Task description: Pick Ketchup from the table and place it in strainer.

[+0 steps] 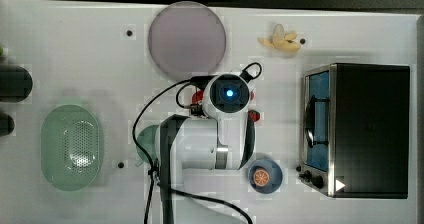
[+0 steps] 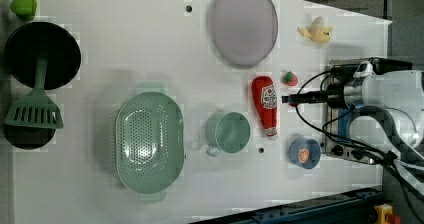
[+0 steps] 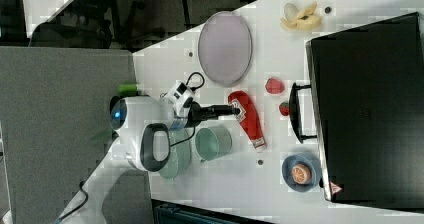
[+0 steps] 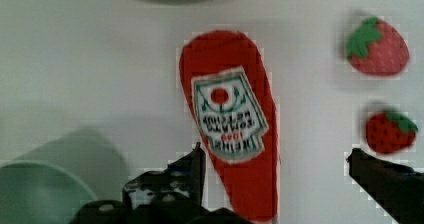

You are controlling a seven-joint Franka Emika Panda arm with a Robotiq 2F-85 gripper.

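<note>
1. At the left view's far left, a black pan (image 2: 42, 54) holds the handle of a green spatula (image 2: 34, 111), whose blade hangs over a second dark round thing just below; a small green item (image 2: 23, 6) lies above the pan.
2. The strainer (image 2: 148, 141) lies on the table (image 2: 100, 44) with its long axis up and down in the left view; nothing is in it.
3. Just to the left view's right of the strainer stands a green cup (image 2: 228, 132), handle toward the picture's lower left, with nothing in it.
4. A grey-lilac plate (image 2: 243, 24) lies bare at the top.
5. The ketchup (image 2: 265, 105) lies flat on the table between the cup and the gripper (image 2: 286, 99). Its long axis runs nearly up and down in the left view, broad base toward the plate, cap toward the picture's bottom, label up.
6. In the wrist view the fingers (image 4: 185, 171) are spread wide, one on each side of the ketchup's narrower half, and they do not touch it.
7. Two strawberries (image 4: 377, 46) lie on the ketchup's far side from the cup.
8. A blue bowl (image 2: 304, 153) holds an orange slice (image 2: 303, 155).
9. A peeled banana (image 2: 316, 30) lies to the left view's right of the plate.
10. In the top view, a black oven (image 1: 367, 129) stands at the right.
</note>
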